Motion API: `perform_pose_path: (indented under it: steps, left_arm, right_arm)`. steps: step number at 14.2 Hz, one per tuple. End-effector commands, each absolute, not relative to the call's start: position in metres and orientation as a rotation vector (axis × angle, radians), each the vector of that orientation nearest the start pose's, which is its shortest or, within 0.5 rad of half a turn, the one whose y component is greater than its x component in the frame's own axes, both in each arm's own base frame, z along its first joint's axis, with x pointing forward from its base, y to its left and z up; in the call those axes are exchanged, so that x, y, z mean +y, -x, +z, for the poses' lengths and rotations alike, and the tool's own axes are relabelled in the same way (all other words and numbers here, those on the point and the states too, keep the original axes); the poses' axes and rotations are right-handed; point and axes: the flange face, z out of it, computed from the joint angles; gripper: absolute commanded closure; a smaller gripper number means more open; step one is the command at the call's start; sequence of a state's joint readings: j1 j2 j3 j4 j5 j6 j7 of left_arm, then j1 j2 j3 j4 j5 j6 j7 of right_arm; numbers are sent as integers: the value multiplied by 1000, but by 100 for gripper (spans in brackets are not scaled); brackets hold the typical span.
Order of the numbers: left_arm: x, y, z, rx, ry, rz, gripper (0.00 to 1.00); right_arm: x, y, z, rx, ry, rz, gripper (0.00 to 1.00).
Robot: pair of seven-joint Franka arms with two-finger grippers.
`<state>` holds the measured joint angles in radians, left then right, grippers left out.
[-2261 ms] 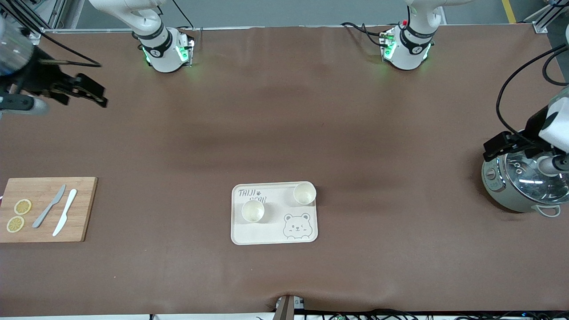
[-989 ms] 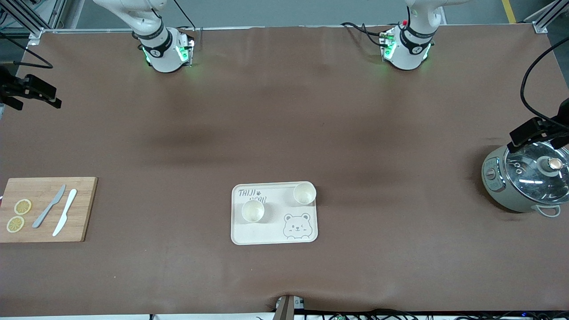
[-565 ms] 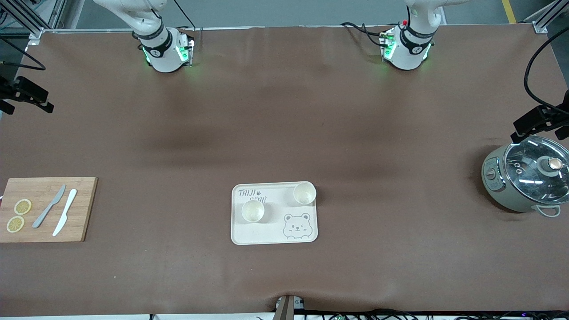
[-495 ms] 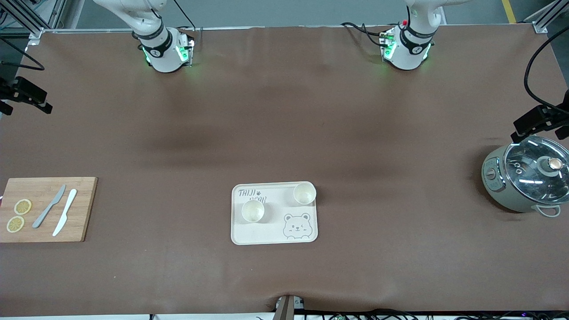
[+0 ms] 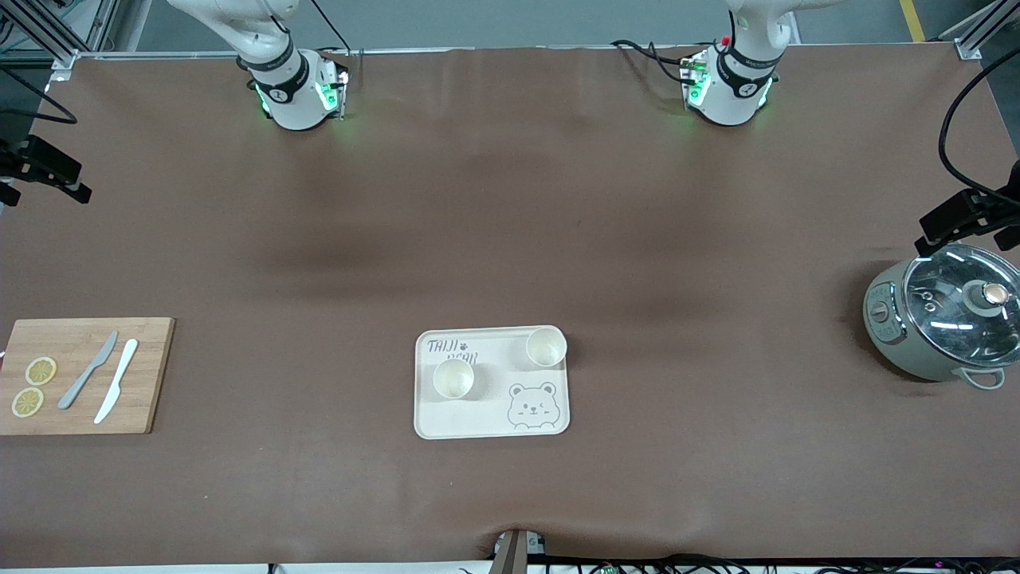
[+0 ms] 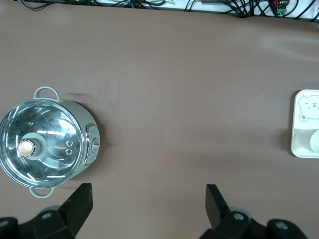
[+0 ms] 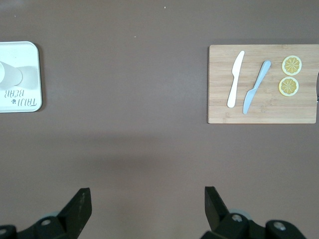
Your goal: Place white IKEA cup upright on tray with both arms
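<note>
Looks basically done: both white cups point(image 5: 453, 379) point(image 5: 546, 347) sit upright on the tray point(image 5: 486, 426), while the left claw point(image 6: 148, 199) and right claw point(image 7: 147, 199) hang released, empty, over bare bench point(image 5: 510, 239).

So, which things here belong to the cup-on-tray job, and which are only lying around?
Job: tray; two white cups standing upright on it, one, the other; left gripper and right gripper, both open over bare table.

Lying about: cutting board, two knives, lemon slices, lidded pot.
</note>
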<state>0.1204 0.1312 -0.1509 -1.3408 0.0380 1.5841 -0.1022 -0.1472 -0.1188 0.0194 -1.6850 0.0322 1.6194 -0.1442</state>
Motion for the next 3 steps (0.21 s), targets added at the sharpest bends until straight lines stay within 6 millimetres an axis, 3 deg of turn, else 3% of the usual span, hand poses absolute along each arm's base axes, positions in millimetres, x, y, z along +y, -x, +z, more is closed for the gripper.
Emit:
perform_pose_path:
  steps: [1, 3]
  left_arm:
    - [-6, -588, 663, -94, 3133, -168, 0]
    - [-6, -589, 662, -94, 3134, -168, 0]
  right_arm:
    - [-63, -515, 645, -30, 3109, -101, 0]
    - [-65, -514, 645, -30, 3113, -100, 0]
